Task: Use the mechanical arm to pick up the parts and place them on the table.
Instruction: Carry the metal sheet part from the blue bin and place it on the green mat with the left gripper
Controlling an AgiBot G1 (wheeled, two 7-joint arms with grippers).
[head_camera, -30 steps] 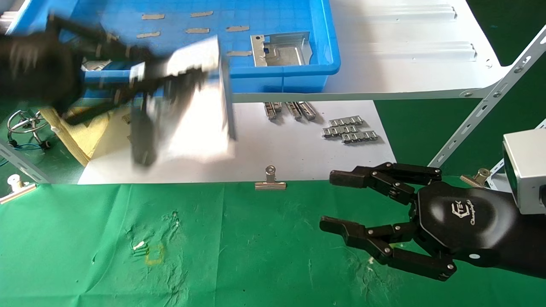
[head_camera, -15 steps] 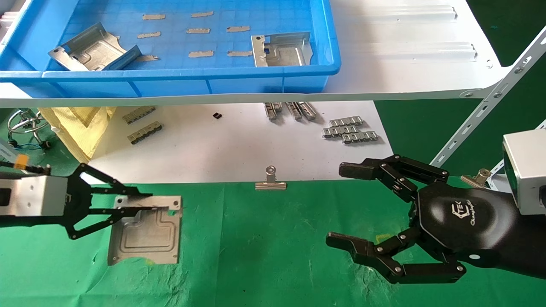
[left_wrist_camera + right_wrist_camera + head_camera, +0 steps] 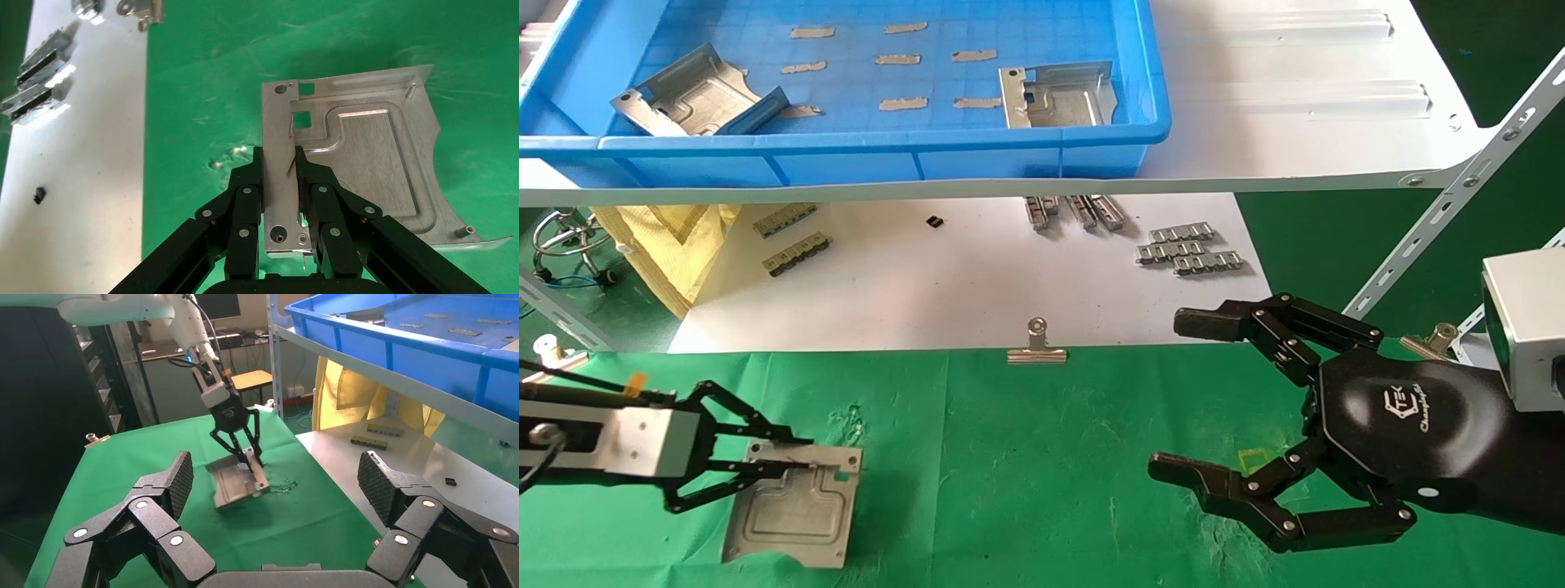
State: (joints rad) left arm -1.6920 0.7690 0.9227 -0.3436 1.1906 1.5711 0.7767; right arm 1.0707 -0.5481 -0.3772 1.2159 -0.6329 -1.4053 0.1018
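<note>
The left gripper (image 3: 793, 455), pinching the far edge of a silver plate (image 3: 793, 510), is carrying it lower and nearer than half a second ago, onto the near-left green table (image 3: 1026, 490). The plate is tilting, cut-out corner rightward. The right gripper (image 3: 1214, 400), logo readable, is hovering spread wider.

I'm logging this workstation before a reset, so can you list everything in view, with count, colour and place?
Metal plates: 3, silver; two in the bin, one above the green cloth, tilted, in the left gripper.
Bin: 1, blue, on the shelf.
Shelf: 1, white, above the table.
Table: 1, green cloth.
Toothed strips: several, grey, on the white sheet.
Binder clips: several, silver, at the cloth's edge.
Yellow cloth: 1, left.
Left gripper: shut on the plate's edge.
Right gripper: open, above the table.
</note>
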